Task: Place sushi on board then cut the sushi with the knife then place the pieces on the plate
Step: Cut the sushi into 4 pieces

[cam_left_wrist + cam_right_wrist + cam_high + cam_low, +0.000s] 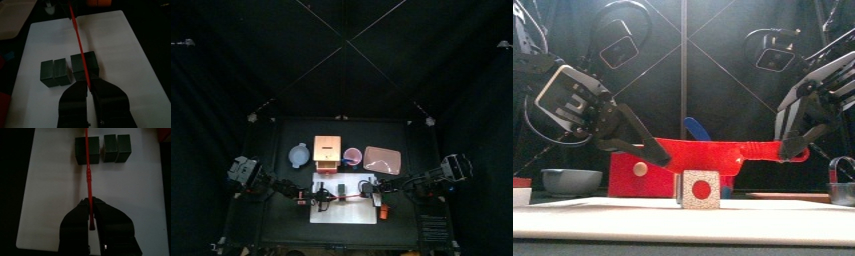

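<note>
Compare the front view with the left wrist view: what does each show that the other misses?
Front view only: the sushi's end face, white with a red centre, the blue-grey bowl at the left, and the right gripper shut on one end of the red knife. Left wrist view only: two blocks standing apart from the block under the blade. Both: the knife held over the sushi, the white board, and the left gripper shut on the knife.
</note>
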Controlling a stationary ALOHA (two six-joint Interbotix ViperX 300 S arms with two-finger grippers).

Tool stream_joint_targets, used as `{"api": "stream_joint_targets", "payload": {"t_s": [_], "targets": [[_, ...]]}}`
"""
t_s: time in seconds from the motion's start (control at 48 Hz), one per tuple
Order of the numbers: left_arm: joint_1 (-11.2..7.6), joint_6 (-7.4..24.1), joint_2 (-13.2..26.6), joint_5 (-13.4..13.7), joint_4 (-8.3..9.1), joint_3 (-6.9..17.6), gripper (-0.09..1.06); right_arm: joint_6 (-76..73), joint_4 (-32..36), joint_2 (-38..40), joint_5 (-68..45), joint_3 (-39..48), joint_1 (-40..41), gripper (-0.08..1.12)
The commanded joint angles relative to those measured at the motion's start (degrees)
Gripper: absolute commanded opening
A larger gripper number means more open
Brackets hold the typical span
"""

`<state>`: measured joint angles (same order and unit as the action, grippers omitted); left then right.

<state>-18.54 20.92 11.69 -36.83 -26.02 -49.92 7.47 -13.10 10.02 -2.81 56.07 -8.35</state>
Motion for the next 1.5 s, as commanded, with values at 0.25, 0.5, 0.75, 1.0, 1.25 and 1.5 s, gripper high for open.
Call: {"api": "stream_joint_targets", "payload": {"t_s": [0.25, 0.5, 0.75, 1.0, 1.25, 1.5], "targets": [[-1.93, 0.0, 3.4, 2.0, -1.67, 3.5, 0.38, 0.0, -2.3, -2.5, -0.5, -1.5, -1.6, 0.35], [-2.02, 0.2, 4.0, 2.9, -2.11, 4.0, 0.38, 0.0, -3.0, -5.2, -0.3, -2.4, -1.9, 0.35], [-0.44, 2.0, -2.7, 2.9, -1.93, 2.6, 0.38, 0.2, -0.4, -0.6, 3.4, -4.0, -1.6, 0.35], [2.99, 7.7, -8.4, 2.9, -2.02, 0.5, 0.38, 0.2, 6.1, 6.4, 5.8, -4.4, 2.2, 0.35], [8.00, 10.4, -7.8, 2.8, -1.93, -0.9, 0.38, 0.2, 11.0, 6.4, 5.9, -4.0, 6.9, 0.35], [8.44, 10.4, -7.3, 2.9, -1.85, -1.4, 0.38, 0.1, 11.1, 4.7, 5.8, -3.9, 7.0, 0.35]]}}
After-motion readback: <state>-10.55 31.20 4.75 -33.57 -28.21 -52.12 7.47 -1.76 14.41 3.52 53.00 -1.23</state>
